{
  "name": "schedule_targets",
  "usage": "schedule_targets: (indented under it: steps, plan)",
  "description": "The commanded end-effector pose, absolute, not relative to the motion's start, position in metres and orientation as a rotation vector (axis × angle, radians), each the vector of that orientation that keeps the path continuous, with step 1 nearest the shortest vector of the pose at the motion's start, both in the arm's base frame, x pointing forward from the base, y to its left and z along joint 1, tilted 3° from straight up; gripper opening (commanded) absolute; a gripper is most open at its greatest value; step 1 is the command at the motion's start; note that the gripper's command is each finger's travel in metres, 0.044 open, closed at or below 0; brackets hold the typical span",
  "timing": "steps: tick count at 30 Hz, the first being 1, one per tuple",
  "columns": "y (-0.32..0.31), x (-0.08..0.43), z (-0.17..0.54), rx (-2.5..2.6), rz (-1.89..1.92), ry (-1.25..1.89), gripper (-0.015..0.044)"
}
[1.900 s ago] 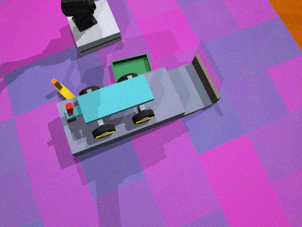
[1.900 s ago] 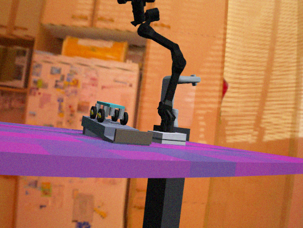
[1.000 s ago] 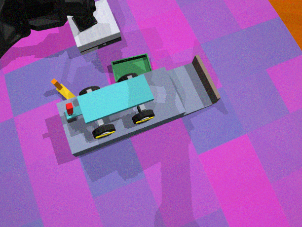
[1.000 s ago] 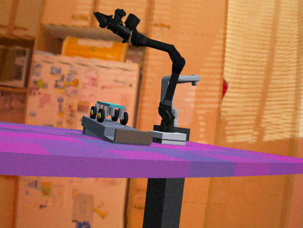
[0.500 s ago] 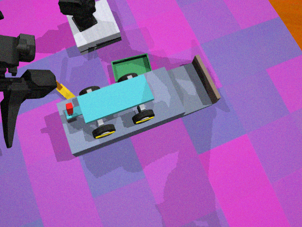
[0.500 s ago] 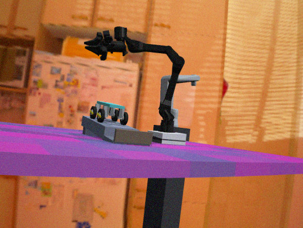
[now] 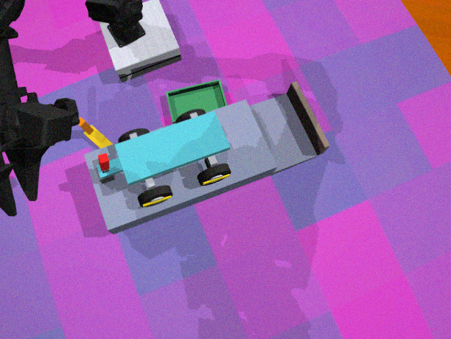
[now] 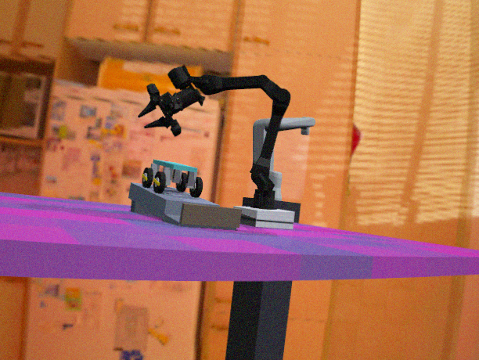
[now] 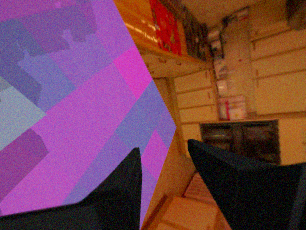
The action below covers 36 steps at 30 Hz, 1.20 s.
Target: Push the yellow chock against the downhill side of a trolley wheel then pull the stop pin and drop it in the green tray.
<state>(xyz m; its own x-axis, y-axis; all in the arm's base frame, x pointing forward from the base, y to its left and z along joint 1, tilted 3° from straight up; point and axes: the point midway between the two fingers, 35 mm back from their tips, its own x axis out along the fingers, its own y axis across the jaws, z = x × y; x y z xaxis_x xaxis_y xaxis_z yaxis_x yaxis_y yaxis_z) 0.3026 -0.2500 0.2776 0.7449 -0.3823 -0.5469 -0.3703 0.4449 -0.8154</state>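
Note:
The cyan trolley (image 7: 173, 147) (image 8: 176, 166) stands on the grey ramp (image 7: 239, 121) (image 8: 150, 203). The red-headed stop pin (image 7: 104, 162) stands upright at its uphill end. The yellow chock (image 7: 99, 137), with its orange handle (image 7: 87, 125), is beside the ramp's uphill end, on the tray side; its black base is hidden. The green tray (image 7: 199, 99) lies beside the ramp, partly hidden by a wheel. My gripper (image 7: 22, 207) (image 8: 142, 121) (image 9: 164, 148) is open and empty, high above the ramp's uphill end in the exterior view and touching nothing.
A brown end board (image 7: 309, 119) (image 8: 211, 215) closes the ramp's low end. The arm's white base (image 7: 151, 44) (image 8: 274, 216) stands behind the tray. The wrist view shows the patchwork table top (image 9: 90, 140), its edge and the room beyond.

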Motion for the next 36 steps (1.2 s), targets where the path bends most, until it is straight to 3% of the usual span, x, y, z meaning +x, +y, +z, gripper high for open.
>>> schedule_targets:
  steps: [1, 11, 21, 36]
  plan:
    - [-0.247, 0.273, 0.229, -1.265, 0.21, 0.952, 0.019]
    - [-0.224, 0.21, 0.159, -1.416, 0.733, 1.117, 0.019]
    - [-0.184, 0.144, 0.115, -1.467, 1.335, 1.023, 0.019]
    - [-0.181, 0.141, 0.103, -1.467, 1.375, 1.006, 0.019]
